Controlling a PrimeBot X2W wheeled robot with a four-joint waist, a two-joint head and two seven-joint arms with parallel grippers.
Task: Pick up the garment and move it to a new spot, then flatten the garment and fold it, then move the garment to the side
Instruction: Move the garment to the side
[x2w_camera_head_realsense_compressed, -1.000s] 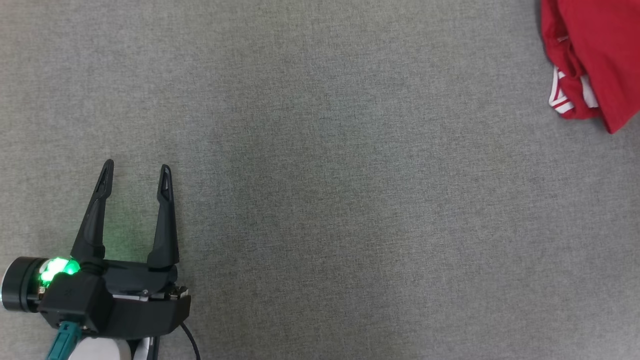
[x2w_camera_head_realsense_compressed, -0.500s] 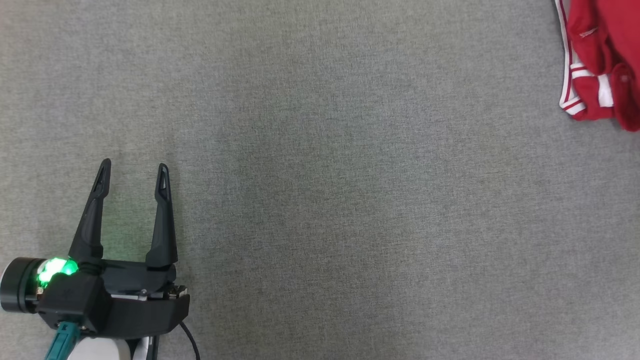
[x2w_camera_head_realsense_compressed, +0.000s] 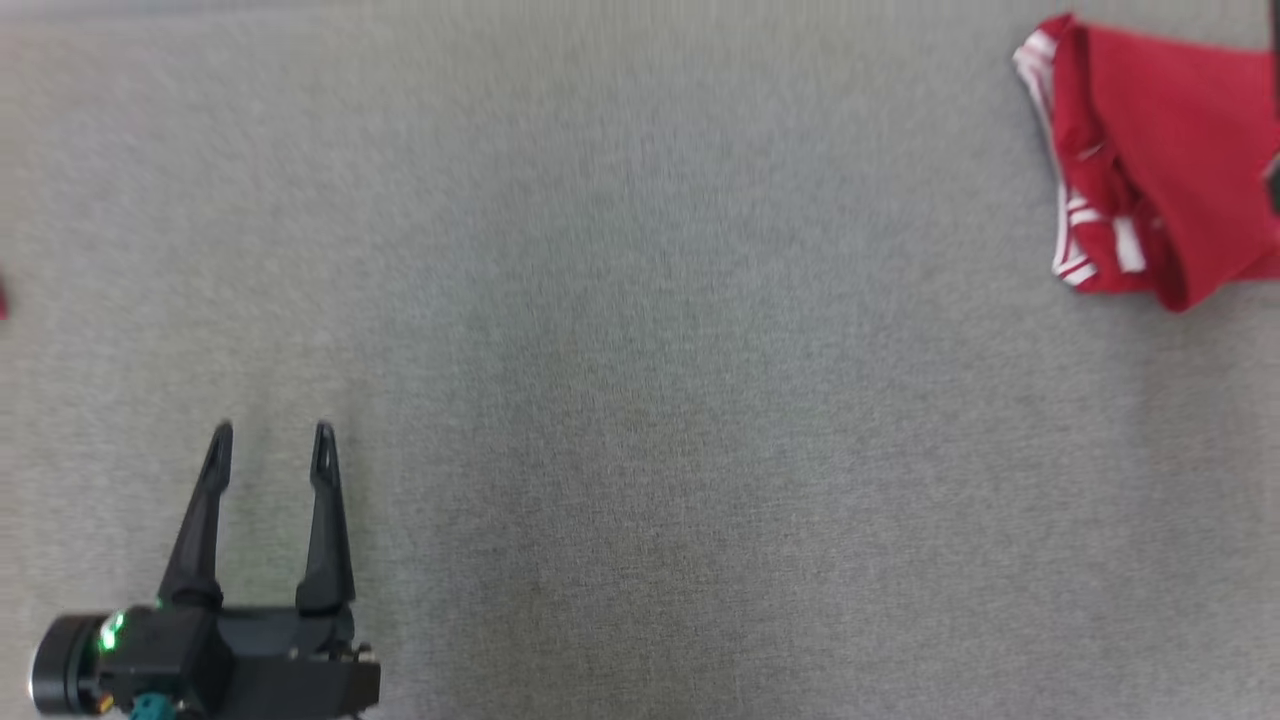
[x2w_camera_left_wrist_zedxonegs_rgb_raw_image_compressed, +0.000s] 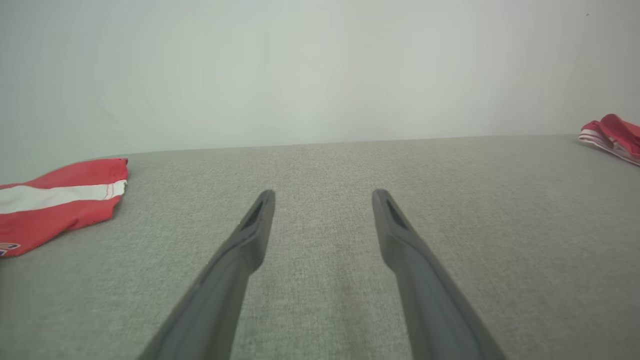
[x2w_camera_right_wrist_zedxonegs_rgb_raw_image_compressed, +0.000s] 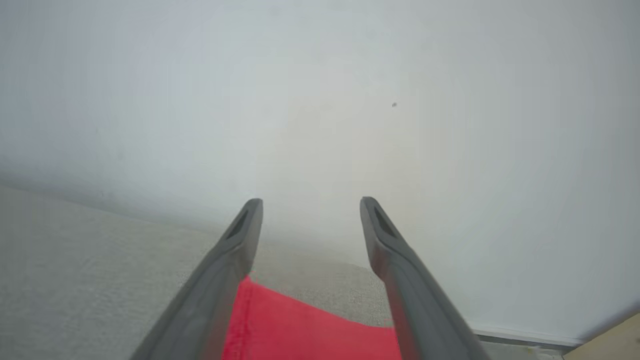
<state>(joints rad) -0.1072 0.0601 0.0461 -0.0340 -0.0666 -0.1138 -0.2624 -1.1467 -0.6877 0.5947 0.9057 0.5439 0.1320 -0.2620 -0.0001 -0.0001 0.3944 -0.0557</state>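
Observation:
The garment (x2w_camera_head_realsense_compressed: 1160, 180) is red with white stripes and lies bunched on the grey surface at the head view's top right. In the left wrist view the garment (x2w_camera_left_wrist_zedxonegs_rgb_raw_image_compressed: 612, 136) is a small heap at the far right. My right gripper (x2w_camera_right_wrist_zedxonegs_rgb_raw_image_compressed: 307, 202) stands open well above the garment (x2w_camera_right_wrist_zedxonegs_rgb_raw_image_compressed: 310, 325), whose red cloth lies under and between its fingers, not gripped. At the head view's lower left my left gripper (x2w_camera_head_realsense_compressed: 270, 430) is open and empty over bare surface, far from the garment; its own view shows the left gripper (x2w_camera_left_wrist_zedxonegs_rgb_raw_image_compressed: 322, 192) with fingers spread wide.
Another red cloth with a white band (x2w_camera_left_wrist_zedxonegs_rgb_raw_image_compressed: 55, 200) lies at the left in the left wrist view. A pale wall (x2w_camera_right_wrist_zedxonegs_rgb_raw_image_compressed: 320, 100) rises behind the grey table's far edge (x2w_camera_left_wrist_zedxonegs_rgb_raw_image_compressed: 320, 144). Wide bare grey surface (x2w_camera_head_realsense_compressed: 650, 400) spans the middle.
The head camera has shifted, so the whole picture sits lower. The garment hung more bunched at the right edge before; now it lies spread lower on the surface.

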